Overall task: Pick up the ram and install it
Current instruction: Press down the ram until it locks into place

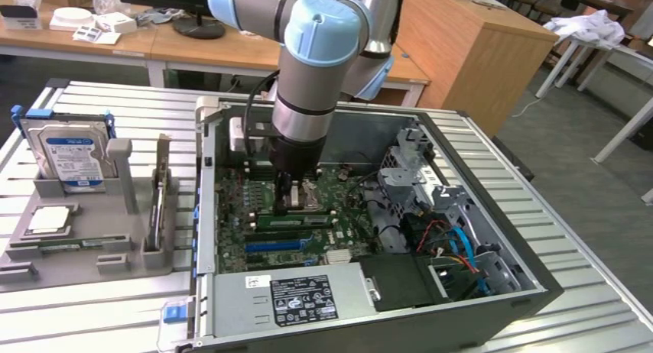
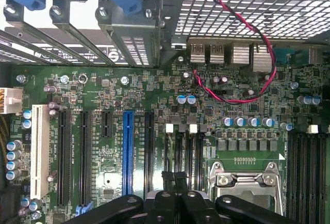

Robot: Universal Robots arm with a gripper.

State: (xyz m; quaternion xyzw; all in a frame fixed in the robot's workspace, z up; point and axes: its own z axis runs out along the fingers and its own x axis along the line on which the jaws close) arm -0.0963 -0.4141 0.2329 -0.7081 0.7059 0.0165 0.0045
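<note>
Nearest to me on the slatted metal table (image 1: 92, 322) sits the open computer case (image 1: 531, 288). Its boxed power supply (image 1: 301, 299) is at the near edge, label facing up. To the exterior view's left of the case is a grey holder tray (image 1: 122, 254). In a groove at the tray's near part I see a narrow green stick, which I take to be the ram (image 1: 66, 244). It lies flat, well apart from the arm. Just beyond it lies a square silver processor chip (image 1: 49, 219), and farther back a hard drive (image 1: 69, 150) with a blue-white label stands upright in its cradle.

Inside the case, the green motherboard (image 1: 255, 250) is exposed. A blue expansion slot (image 2: 128, 152) runs among black ones, and the metal processor socket (image 2: 242, 182) is just beside the tool. A red and black wire pair (image 2: 258, 43) loops over the board toward the rear ports.

The gripper (image 1: 290, 204) reaches straight down into the case, low over the middle of the board next to the socket. From the wrist camera I see the gripper (image 2: 175, 175) with its dark fingers (image 2: 167, 178) pressed together, and I make out nothing pinched between them.

Beyond the case, the arm (image 1: 321, 55), grey with pale blue joint caps, rises in front of wooden desks (image 1: 204, 51).
</note>
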